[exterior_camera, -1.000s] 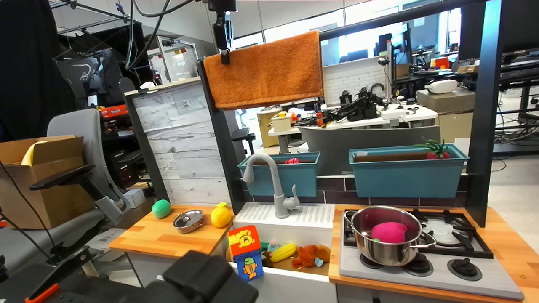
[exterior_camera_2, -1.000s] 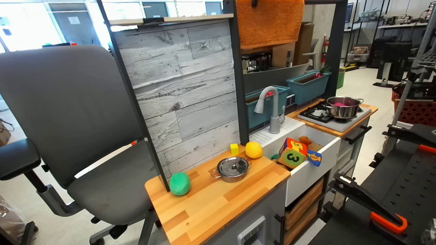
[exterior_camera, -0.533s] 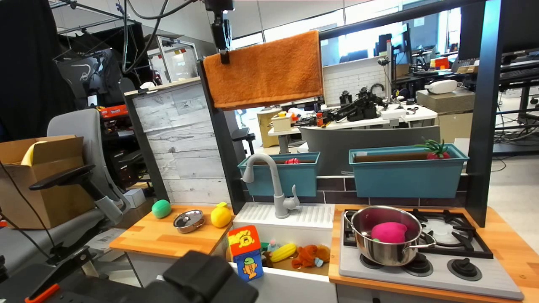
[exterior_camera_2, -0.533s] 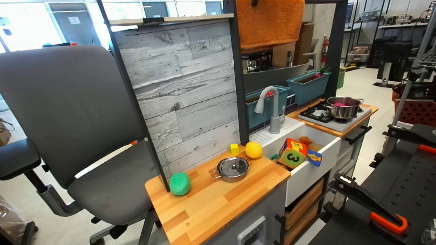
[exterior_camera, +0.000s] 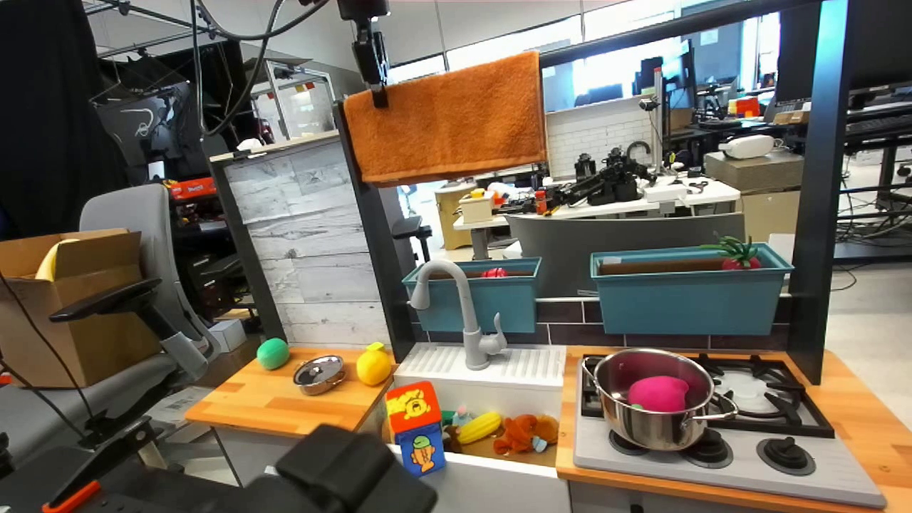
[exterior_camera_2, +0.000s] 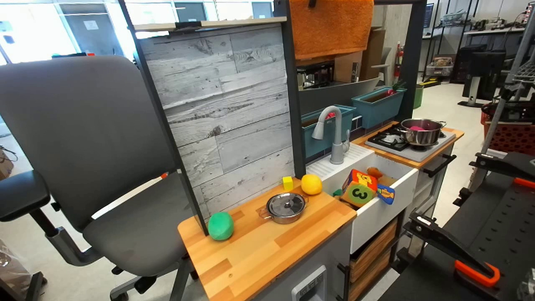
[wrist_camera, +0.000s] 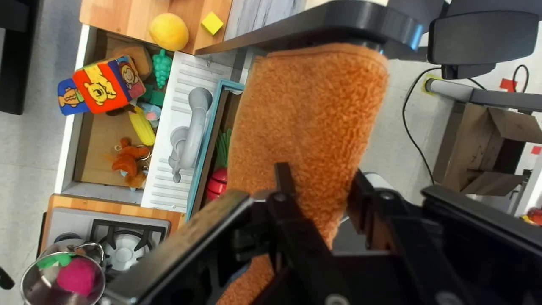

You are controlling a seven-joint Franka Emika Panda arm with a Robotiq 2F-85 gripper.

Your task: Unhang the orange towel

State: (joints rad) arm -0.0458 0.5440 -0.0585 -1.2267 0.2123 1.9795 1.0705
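The orange towel [exterior_camera: 449, 121] hangs over the dark top bar of the toy kitchen. It also shows in an exterior view [exterior_camera_2: 330, 29], where its top is cut off, and in the wrist view [wrist_camera: 305, 110]. My gripper [exterior_camera: 380, 92] reaches down from above at the towel's upper corner near the dark post. In the wrist view my gripper [wrist_camera: 321, 176] is closed on the towel, with one finger in front of the towel and the other behind it. The towel's top edge is held between the fingers. An exterior view shows just one dark fingertip [exterior_camera_2: 312, 3] against the towel.
The dark post [exterior_camera: 374, 235] and grey panel [exterior_camera: 313, 228] stand beside the towel. Below are the faucet [exterior_camera: 467, 306], blue planters [exterior_camera: 691, 299], a sink holding toys with a toy cube [exterior_camera: 415, 427] on its edge, and a steel pot [exterior_camera: 641, 427] on the stove.
The gripper's body and the arm cable have shifted slightly left in an exterior view, tilting the gripper a little. The fingertips stay at the towel's corner. The towel looks almost unmoved.
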